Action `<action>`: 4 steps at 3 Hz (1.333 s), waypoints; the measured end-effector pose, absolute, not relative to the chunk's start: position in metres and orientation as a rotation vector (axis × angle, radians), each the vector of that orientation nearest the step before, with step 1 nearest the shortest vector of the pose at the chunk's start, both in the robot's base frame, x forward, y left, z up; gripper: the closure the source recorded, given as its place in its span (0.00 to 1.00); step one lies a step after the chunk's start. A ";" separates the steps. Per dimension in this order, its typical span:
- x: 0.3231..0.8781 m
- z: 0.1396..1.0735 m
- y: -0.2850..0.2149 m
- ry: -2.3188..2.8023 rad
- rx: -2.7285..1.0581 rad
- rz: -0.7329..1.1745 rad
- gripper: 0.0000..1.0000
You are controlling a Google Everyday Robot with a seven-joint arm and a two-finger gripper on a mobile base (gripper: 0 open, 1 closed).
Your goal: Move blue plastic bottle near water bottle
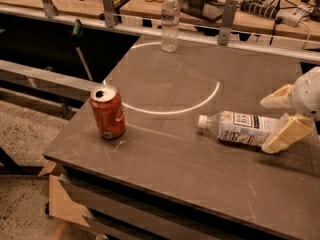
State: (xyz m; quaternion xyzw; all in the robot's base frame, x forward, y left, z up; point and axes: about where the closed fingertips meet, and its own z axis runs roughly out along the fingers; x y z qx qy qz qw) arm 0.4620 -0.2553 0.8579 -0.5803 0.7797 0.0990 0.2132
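Observation:
The blue plastic bottle lies on its side on the dark table, right of centre, with its white cap pointing left and its big white label with dark text facing up. The water bottle, slim and ribbed with a white cap, stands upright at the table's far edge. My gripper is at the right edge of the view, at the base end of the lying bottle. It is open, with one cream finger above the bottle and the other in front of its base.
An orange soda can stands upright near the table's left front edge. A pale arc is marked on the tabletop. A metal rail with posts runs behind the far edge, with a cluttered bench beyond it.

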 end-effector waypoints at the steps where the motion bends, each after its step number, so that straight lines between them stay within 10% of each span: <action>1: 0.459 0.845 -0.252 2.175 -1.652 0.301 0.52; 3: 0.525 0.899 -0.253 2.191 -1.401 0.252 0.98; 4: 0.573 0.922 -0.259 2.269 -1.247 0.174 1.00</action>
